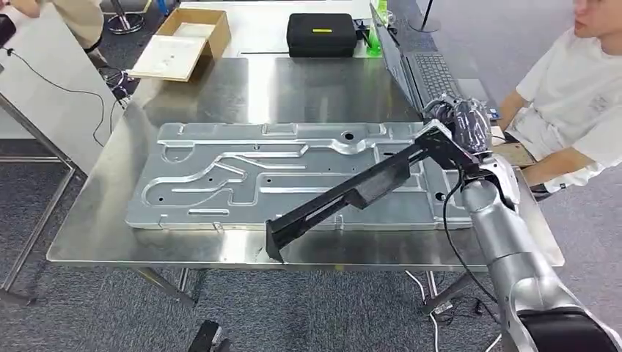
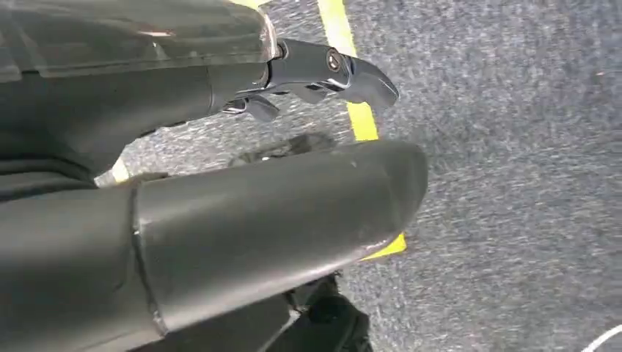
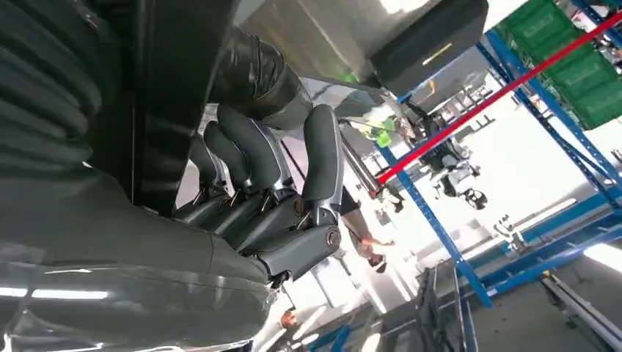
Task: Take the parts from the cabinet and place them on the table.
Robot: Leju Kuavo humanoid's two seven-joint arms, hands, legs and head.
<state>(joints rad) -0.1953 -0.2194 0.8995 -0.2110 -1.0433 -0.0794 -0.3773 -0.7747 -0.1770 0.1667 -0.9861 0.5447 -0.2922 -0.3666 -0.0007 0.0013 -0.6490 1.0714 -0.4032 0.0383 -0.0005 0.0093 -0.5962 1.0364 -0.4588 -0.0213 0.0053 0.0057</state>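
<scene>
The right robot hand [image 1: 460, 126] grips the long, stiff black plastic part [image 1: 345, 194] by its far-right end; the near tip hangs above the steel counter [image 1: 88, 235], likely light but unwieldy.

A steel table [image 1: 95, 235] bears a stamped metal panel [image 1: 220, 183], and a black case [image 1: 320, 34] stands on the white table behind it.

The right hand [image 3: 242, 198] wraps its dark fingers [image 3: 323, 158] around a black part [image 3: 172, 88], which runs across them beside the grey ribbed cover [image 3: 44, 95] of the wrist. Past the fingers lies the shiny metal table [image 3: 323, 29] with a black case [image 3: 429, 40] beyond it, a yellow strip on its side. A green object [image 3: 381, 136] stands near the case. Farther off rise blue racks [image 3: 440, 235] crossed by a red bar [image 3: 499, 95], with green crates [image 3: 579, 62] on the shelves.
</scene>
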